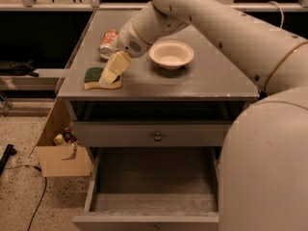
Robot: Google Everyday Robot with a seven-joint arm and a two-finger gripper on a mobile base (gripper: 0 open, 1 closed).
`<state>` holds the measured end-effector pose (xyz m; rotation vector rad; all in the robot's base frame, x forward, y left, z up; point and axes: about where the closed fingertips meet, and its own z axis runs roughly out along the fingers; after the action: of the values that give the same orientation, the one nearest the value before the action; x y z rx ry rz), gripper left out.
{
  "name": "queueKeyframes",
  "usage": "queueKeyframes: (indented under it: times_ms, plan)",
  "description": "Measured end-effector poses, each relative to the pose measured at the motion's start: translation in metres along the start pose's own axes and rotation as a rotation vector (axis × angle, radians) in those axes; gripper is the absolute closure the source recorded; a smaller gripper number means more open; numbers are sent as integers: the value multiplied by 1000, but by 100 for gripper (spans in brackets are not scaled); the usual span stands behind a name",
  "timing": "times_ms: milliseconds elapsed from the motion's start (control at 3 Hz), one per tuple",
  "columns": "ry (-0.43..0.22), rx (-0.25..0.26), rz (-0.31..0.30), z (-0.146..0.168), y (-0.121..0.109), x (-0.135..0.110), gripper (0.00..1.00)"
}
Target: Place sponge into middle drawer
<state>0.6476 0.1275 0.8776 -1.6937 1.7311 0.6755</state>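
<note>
The sponge [94, 77], dark green on top with a pale yellow layer beneath, lies at the front left of the grey cabinet top [192, 81]. My gripper [110, 76] reaches down from the arm's white wrist [132, 42] and sits over the sponge's right end, hiding that end. Whether it touches the sponge cannot be told. The middle drawer [154, 202] is pulled out wide open below, at the bottom of the view, and its pale worn floor is bare.
A red-orange soda can [108, 40] lies on its side behind the sponge. A white bowl [171, 55] stands right of the gripper. A drawer front with a round knob [157, 136] sits above the open drawer. A cardboard box [60, 146] stands on the floor at the left.
</note>
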Motion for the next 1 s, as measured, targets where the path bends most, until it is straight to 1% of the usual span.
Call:
queueKeyframes:
  times_ms: [333,667,1000]
  plan:
    - [9,-24,5,12,12,4,0]
    - [31,-42,-4,30,9,2,0]
    - [31,-42,-4,30,9,2,0]
